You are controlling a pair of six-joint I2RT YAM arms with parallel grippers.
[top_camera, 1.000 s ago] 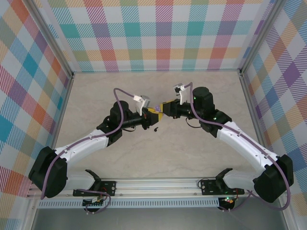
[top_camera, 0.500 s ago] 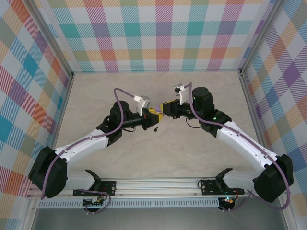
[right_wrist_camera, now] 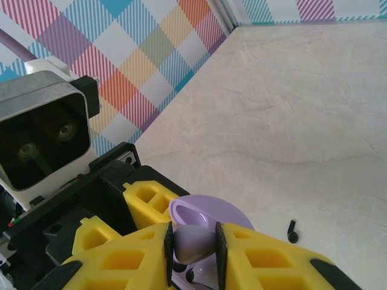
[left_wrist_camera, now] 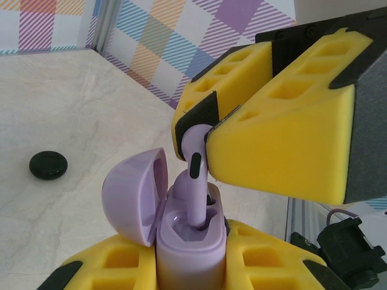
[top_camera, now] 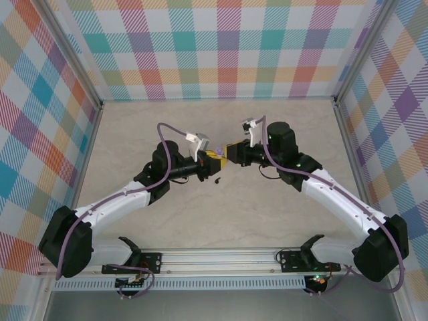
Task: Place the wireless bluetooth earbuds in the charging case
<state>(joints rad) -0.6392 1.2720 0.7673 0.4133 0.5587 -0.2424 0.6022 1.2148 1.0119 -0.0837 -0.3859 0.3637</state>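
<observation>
Insertion is in hand. The left tool (left_wrist_camera: 190, 273) clasps the open case (left_wrist_camera: 181, 238); the right tool (right_wrist_camera: 193, 243) pinches a lavender earbud (left_wrist_camera: 195, 175), its stem inside the case. Next, I think, it needs a straight push down, then release.

A pale beige, marble-veined surface (top_camera: 227, 214) lies inside a three-sided enclosure of walls printed with a pastel check of teal, purple, orange, pink and yellow: a back wall (top_camera: 221, 47), a left wall (top_camera: 33, 134) and a right wall (top_camera: 401, 120). Silver aluminium posts (top_camera: 70, 57) run up the corners where the walls meet. A ribbed silver aluminium rail (top_camera: 221, 257) spans the near edge of the surface, with a flat grey strip (top_camera: 221, 304) below it, all under bright, even light.
</observation>
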